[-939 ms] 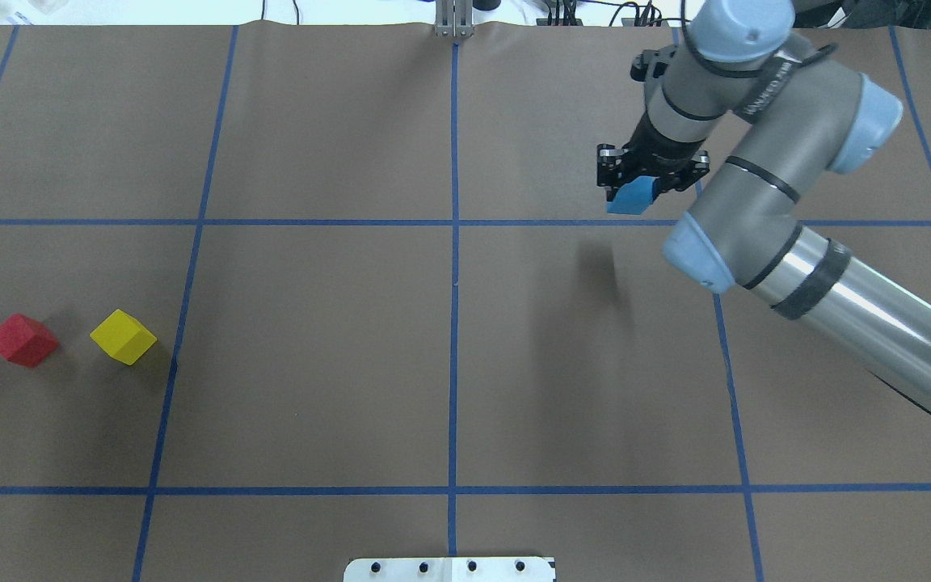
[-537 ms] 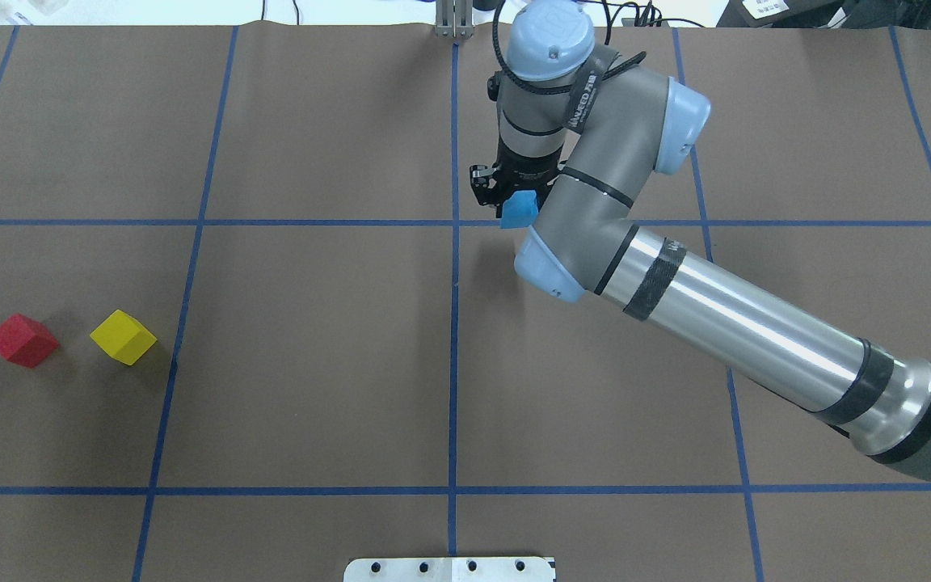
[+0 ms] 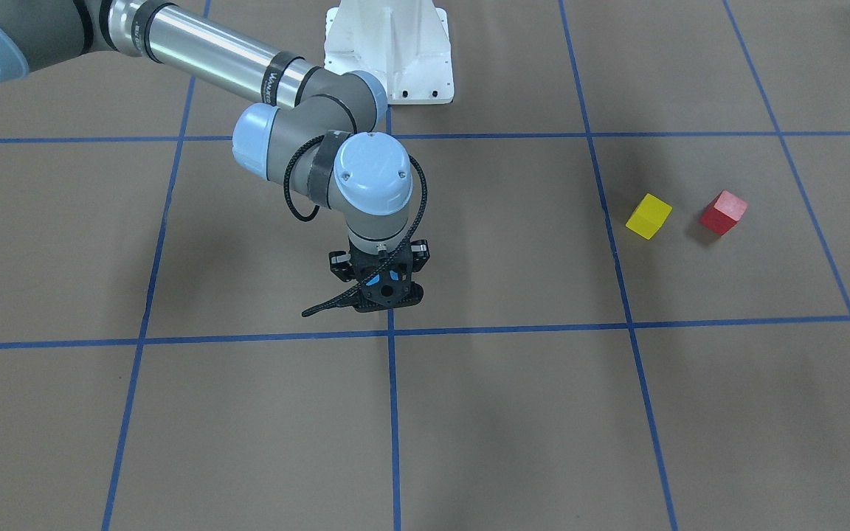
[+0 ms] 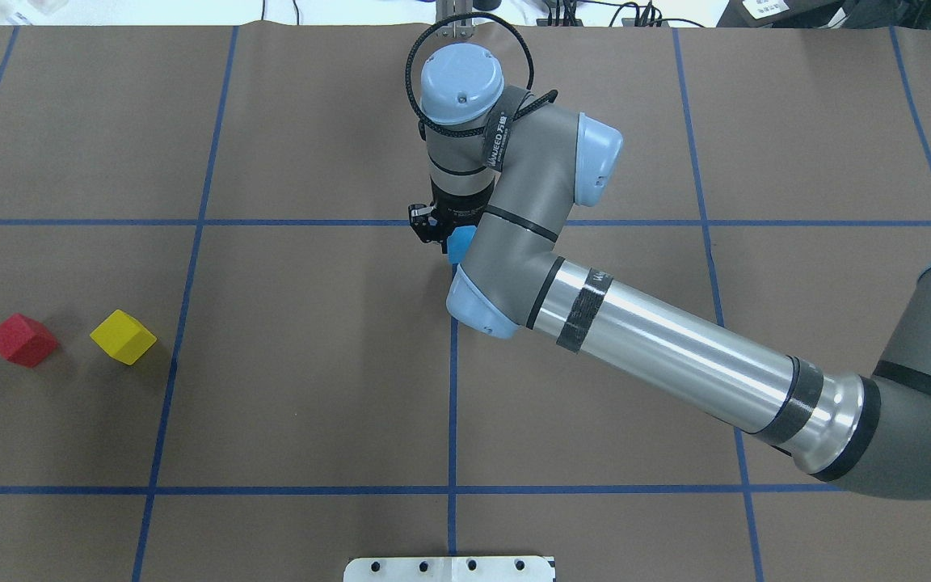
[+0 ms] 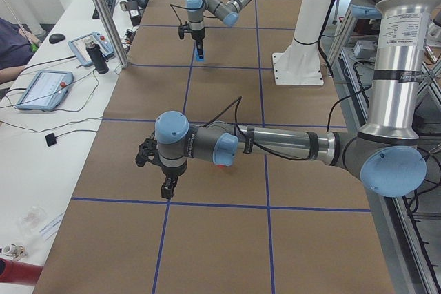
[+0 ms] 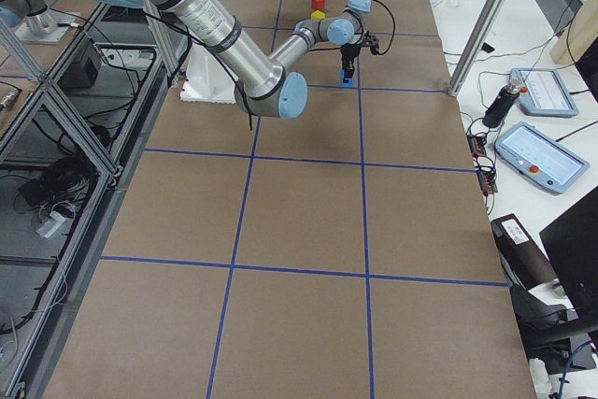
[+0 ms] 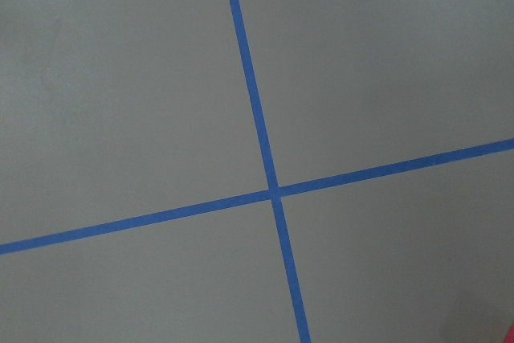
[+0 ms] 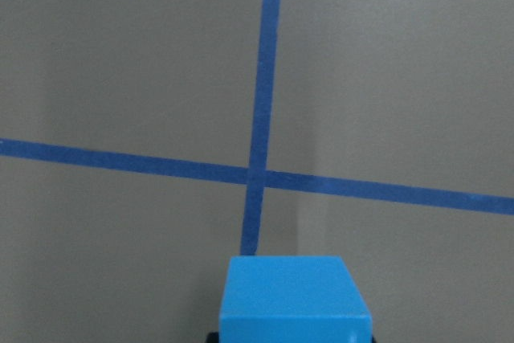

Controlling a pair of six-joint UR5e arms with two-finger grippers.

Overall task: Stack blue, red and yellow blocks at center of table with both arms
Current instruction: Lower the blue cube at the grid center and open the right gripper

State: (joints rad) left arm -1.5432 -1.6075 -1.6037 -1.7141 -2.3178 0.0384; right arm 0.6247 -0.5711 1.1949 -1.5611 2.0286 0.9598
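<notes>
My right gripper [image 4: 443, 236] is shut on the blue block [image 4: 457, 244] and holds it just above the tape crossing at the table's centre. The right wrist view shows the blue block [image 8: 295, 299] in front of that crossing [image 8: 257, 174]. In the front view the gripper [image 3: 381, 295] hides most of the block. The yellow block [image 4: 123, 336] and the red block [image 4: 23, 340] lie side by side, apart, at the table's left. My left gripper [image 5: 165, 185] shows only in the exterior left view, hanging above the table; I cannot tell if it is open or shut.
Blue tape lines [image 4: 453, 404] divide the brown table into squares. The white robot base [image 3: 388, 44] stands at the table's robot-side edge. A metal post [image 4: 453, 20] stands at the far edge. Tablets and cables lie on the side desk [image 6: 537, 151].
My right arm has swept left about one square to the centre crossing, carrying the blue block. The red and yellow blocks have not moved.
</notes>
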